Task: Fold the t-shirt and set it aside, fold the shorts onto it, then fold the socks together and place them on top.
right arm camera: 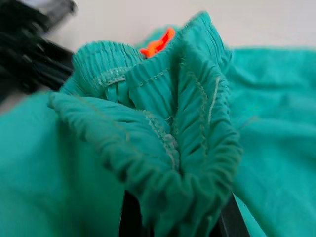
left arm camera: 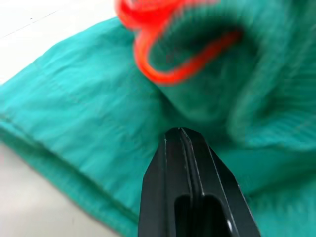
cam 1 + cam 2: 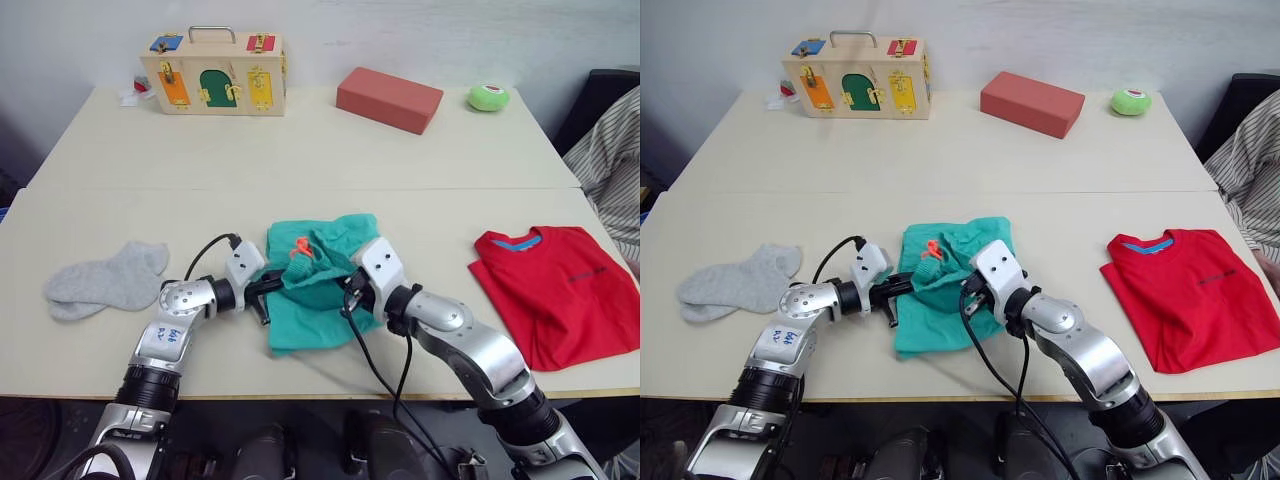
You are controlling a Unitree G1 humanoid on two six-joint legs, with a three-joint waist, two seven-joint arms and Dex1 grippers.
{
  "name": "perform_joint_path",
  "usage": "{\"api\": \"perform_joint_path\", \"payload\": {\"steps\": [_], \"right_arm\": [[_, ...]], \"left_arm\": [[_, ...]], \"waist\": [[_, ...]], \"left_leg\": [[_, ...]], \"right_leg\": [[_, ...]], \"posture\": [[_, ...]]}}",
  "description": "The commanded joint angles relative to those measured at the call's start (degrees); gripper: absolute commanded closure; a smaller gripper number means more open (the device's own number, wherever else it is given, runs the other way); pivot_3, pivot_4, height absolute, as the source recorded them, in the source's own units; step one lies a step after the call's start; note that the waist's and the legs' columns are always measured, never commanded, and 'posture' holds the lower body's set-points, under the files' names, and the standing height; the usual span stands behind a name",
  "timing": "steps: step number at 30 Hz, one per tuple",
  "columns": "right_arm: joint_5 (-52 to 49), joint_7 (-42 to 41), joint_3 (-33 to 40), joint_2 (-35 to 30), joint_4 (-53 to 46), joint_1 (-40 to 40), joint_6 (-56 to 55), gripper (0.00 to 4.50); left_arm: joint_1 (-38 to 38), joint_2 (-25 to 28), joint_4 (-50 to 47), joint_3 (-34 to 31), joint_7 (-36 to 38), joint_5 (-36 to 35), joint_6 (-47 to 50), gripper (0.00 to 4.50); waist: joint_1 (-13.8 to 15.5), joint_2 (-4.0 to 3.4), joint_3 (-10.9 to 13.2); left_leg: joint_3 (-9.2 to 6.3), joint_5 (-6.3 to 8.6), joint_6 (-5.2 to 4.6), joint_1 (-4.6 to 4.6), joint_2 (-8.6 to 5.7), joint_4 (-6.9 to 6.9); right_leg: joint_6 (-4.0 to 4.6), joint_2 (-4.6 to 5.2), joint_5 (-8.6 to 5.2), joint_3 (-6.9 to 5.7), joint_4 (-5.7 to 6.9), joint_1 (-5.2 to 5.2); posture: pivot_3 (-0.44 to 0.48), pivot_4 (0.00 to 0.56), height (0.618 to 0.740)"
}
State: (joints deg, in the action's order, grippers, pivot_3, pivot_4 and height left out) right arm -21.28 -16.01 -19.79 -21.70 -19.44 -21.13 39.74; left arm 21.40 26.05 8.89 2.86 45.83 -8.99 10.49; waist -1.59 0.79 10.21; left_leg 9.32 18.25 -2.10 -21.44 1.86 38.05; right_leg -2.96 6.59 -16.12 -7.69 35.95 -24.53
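Teal shorts (image 1: 163, 143) bunch over the right jaws, hiding their grip; left jaws (image 2: 183, 143) pressed together

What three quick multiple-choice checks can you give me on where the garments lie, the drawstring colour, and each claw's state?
1. Where is the t-shirt?
A. On the table's right side, apart from the shorts
B. Under the shorts
C. Beside the socks

2. What colour is the shorts' drawstring?
A. White
B. Orange
C. Black

3. What is the right claw doing?
A. Resting open on bare table
B. Holding a sock
C. Gripping the bunched waistband

Answers: 1 A, the t-shirt lies folded on the right, the shorts in the middle, the socks on the left. 2 B, the drawstring is bright orange. 3 C, waistband cloth sits between the right claw fingers; the left claw is shut at the shorts.
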Motion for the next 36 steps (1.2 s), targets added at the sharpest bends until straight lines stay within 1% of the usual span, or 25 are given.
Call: {"api": "perform_joint_path", "payload": {"steps": [1, 4, 6, 8, 10, 12, 15, 18, 20, 21, 23, 24, 26, 28, 30, 31, 32, 34, 36], "right_arm": [[-0.2, -1.7, 0.6, 3.1, 0.7, -2.9, 1.1, 4.47], [-0.3, -3.5, 0.4, 5.4, 2.4, -5.2, 1.9, 4.47], [-5.2, -7.3, 1.7, 6.7, 2.7, -6.5, 6.3, 4.47], [-10.6, -13.8, 3.1, 5.3, 2.9, -8.8, 11.3, 4.02], [-12.1, -16.4, 5.5, 5.1, 4.9, -11.1, 11.7, 3.48], [-15.7, -23.5, 6.3, 2.4, 5.3, -13.4, 13.6, 2.71], [-21.5, -32.7, 6.8, -2.4, 3.7, -14.6, 17.6, 1.74], [-31.9, -42.4, 11.9, -7.9, 2.0, -14.5, 22.8, 1.74], [-37.0, -45.2, 15.1, -10.5, 2.5, -14.6, 25.6, 1.74], [-39.1, -45.7, 17.2, -11.4, 2.8, -14.2, 26.4, 1.74], [-37.5, -42.3, 21.2, -9.2, 4.1, -12.3, 20.8, 1.74], [-35.0, -41.4, 21.5, -8.2, 4.5, -11.2, 17.4, 1.91], [-28.2, -40.3, 20.1, -6.4, 6.5, -8.5, 9.8, 2.38], [-18.7, -41.0, 16.0, -6.2, 8.5, -6.4, -0.8, 3.07], [-6.4, -40.6, 10.0, -6.8, 12.6, -4.4, -14.2, 3.86], [-2.9, -39.9, 8.5, -6.3, 14.9, -3.8, -18.2, 4.11], [0.0, -38.6, 7.7, -5.0, 17.2, -3.4, -22.3, 4.47], [3.5, -35.3, 7.1, -1.8, 20.7, -3.1, -27.4, 4.47], [7.8, -32.6, 5.8, -0.1, 23.4, -2.9, -31.5, 4.47]], "left_arm": [[-2.0, 2.0, -2.0, -1.8, 1.2, -1.4, -0.7, 4.5], [-3.1, 3.3, -2.9, -3.2, 2.5, -3.1, -1.0, 4.5], [-3.2, 3.5, -3.0, -5.1, 1.2, -4.0, -0.8, 4.5], [-2.5, 4.5, -1.0, -6.3, -0.7, -2.4, -2.1, 4.5], [-1.7, 5.4, 0.8, -6.5, 0.2, -2.4, -3.3, 4.5], [-0.9, 6.0, 2.1, -7.2, 2.1, -4.0, -3.9, 4.5], [-0.2, 6.8, 2.3, -8.2, 4.4, -6.2, -3.1, 4.5], [0.3, 9.1, 0.2, -10.7, 5.8, -9.4, 1.3, 4.5], [0.4, 10.7, -1.0, -12.0, 6.2, -10.8, 3.2, 4.5], [0.3, 11.2, -2.4, -13.3, 6.8, -12.8, 4.6, 4.5], [1.1, 11.4, -5.8, -15.4, 7.3, -17.2, 7.9, 4.5], [1.7, 11.4, -7.0, -15.8, 7.6, -18.5, 9.2, 4.5], [3.6, 11.2, -9.5, -14.5, 8.7, -20.5, 11.6, 4.5], [5.3, 10.4, -11.2, -13.4, 8.7, -21.6, 13.3, 4.5], [7.4, 9.3, -13.3, -11.9, 9.5, -24.1, 16.3, 4.5], [8.3, 8.8, -14.2, -10.9, 9.8, -24.8, 17.5, 4.5], [8.9, 8.1, -15.2, -9.4, 10.4, -25.4, 18.7, 4.5], [9.8, 5.5, -16.9, -5.2, 10.2, -24.5, 19.5, 4.5], [10.1, 2.9, -17.3, -1.5, 9.5, -22.4, 18.8, 4.5]], "waist": [[-0.3, 0.0, 0.0], [-0.4, -0.01, 0.0], [-0.2, -0.01, 0.0], [-0.1, -0.01, 0.0], [0.0, -0.01, 0.0], [0.1, -0.01, 0.0], [0.1, -0.01, 0.0], [0.0, 0.0, 0.0], [0.0, 0.02, 0.0], [-0.1, 0.02, 0.0], [-0.1, 0.04, 0.0], [0.0, 0.04, 0.0], [0.2, 0.04, 0.0], [0.3, 0.01, 0.1], [0.1, 0.01, 0.1], [0.1, 0.02, 0.1], [0.1, 0.03, 0.1], [0.1, 0.03, 0.1], [-0.1, 0.02, 0.1]], "left_leg": [[0.01, 0.0, 0.01, 0.01, 0.02, -0.01], [0.01, -0.02, 0.04, 0.02, 0.05, -0.03], [-0.01, -0.02, 0.05, 0.01, 0.05, -0.03], [-0.03, 0.0, 0.04, 0.0, 0.04, -0.03], [-0.03, 0.03, -0.02, -0.03, 0.02, -0.03], [-0.04, 0.06, -0.08, -0.03, -0.03, -0.02], [-0.07, 0.18, -0.17, -0.04, -0.06, -0.01], [-0.08, 0.24, -0.18, -0.15, -0.05, -0.02], [-0.12, 0.25, -0.2, -0.2, -0.04, -0.01], [-0.12, 0.26, -0.22, -0.21, -0.04, -0.01], [-0.11, 0.27, -0.23, -0.2, -0.04, -0.01], [-0.14, 0.27, -0.22, -0.19, -0.03, 0.0], [-0.15, 0.29, -0.15, -0.18, -0.04, 0.0], [-0.13, 0.28, -0.1, -0.16, -0.09, 0.0], [0.01, 0.25, -0.11, -0.13, -0.14, 0.01], [0.05, 0.25, -0.1, -0.12, -0.14, 0.01], [0.09, 0.24, -0.09, -0.1, -0.15, 0.01], [0.14, 0.18, -0.02, -0.08, -0.13, 0.03], [0.21, 0.04, 0.05, -0.07, -0.11, 0.02]], "right_leg": [[0.0, 0.0, 0.0, 0.01, 0.01, -0.01], [0.01, -0.02, 0.0, 0.0, 0.04, -0.03], [0.01, -0.02, 0.0, -0.02, 0.03, -0.03], [0.01, -0.02, 0.0, -0.02, 0.0, -0.03], [0.02, 0.01, 0.0, -0.02, -0.03, -0.02], [0.01, 0.05, 0.0, -0.03, -0.02, -0.02], [0.0, 0.09, 0.01, -0.07, -0.09, 0.0], [0.0, 0.08, 0.01, -0.11, -0.06, -0.02], [-0.02, 0.06, 0.02, -0.17, -0.07, -0.02], [-0.02, 0.06, 0.02, -0.18, -0.08, -0.01], [-0.03, 0.06, 0.03, -0.17, -0.11, 0.0], [-0.03, 0.06, 0.03, -0.18, -0.17, 0.02], [-0.03, 0.06, 0.03, -0.19, -0.28, 0.03], [-0.07, 0.06, 0.05, -0.17, -0.21, 0.03], [-0.14, 0.06, 0.09, -0.07, -0.17, 0.02], [-0.17, 0.05, 0.1, -0.04, -0.17, 0.02], [-0.19, 0.03, 0.11, -0.01, -0.17, 0.02], [-0.19, -0.03, 0.12, 0.05, -0.07, 0.01], [-0.19, -0.07, 0.12, 0.12, 0.01, -0.02]], "posture": [[0.0, 0.15, 0.74], [0.0, 0.15, 0.74], [0.0, 0.15, 0.74], [0.0, 0.15, 0.74], [0.0, 0.15, 0.74], [0.0, 0.15, 0.74], [0.0, 0.15, 0.74], [0.0, 0.15, 0.74], [0.0, 0.15, 0.74], [0.0, 0.15, 0.74], [0.0, 0.15, 0.74], [0.0, 0.15, 0.74], [0.0, 0.15, 0.74], [0.0, 0.15, 0.74], [0.0, 0.15, 0.74], [0.0, 0.15, 0.74], [0.0, 0.15, 0.74], [0.0, 0.15, 0.74], [0.0, 0.15, 0.74]]}}
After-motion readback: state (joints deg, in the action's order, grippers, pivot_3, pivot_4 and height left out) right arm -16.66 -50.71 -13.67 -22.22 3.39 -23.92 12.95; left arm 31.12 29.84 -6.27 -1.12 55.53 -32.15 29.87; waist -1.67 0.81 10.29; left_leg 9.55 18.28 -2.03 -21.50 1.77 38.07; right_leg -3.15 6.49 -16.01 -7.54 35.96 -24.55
